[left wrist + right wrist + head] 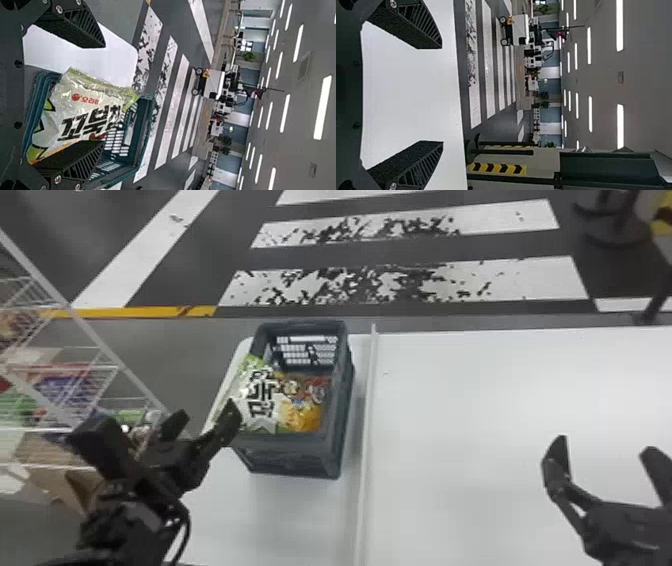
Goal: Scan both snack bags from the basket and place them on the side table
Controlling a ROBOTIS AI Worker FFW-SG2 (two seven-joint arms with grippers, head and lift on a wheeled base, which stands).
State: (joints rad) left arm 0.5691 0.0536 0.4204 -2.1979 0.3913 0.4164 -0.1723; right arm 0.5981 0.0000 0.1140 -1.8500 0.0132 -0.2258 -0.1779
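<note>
Left claw [207, 414], wide and empty, is at eight o'clock of basket [295, 452] — probably to grip pale bag [262, 402]; right claw [606, 444] gapes empty.

Head view: from above, facing forward and down upon the dark grey, rectangular plastic basket [300, 460] and flat white tabletop [500, 400]. Left wrist view, sideways: close to the basket, facing across it. Right wrist view, sideways: facing outward over the tabletop. All three share the dark, white-striped floor [520, 280].
</note>
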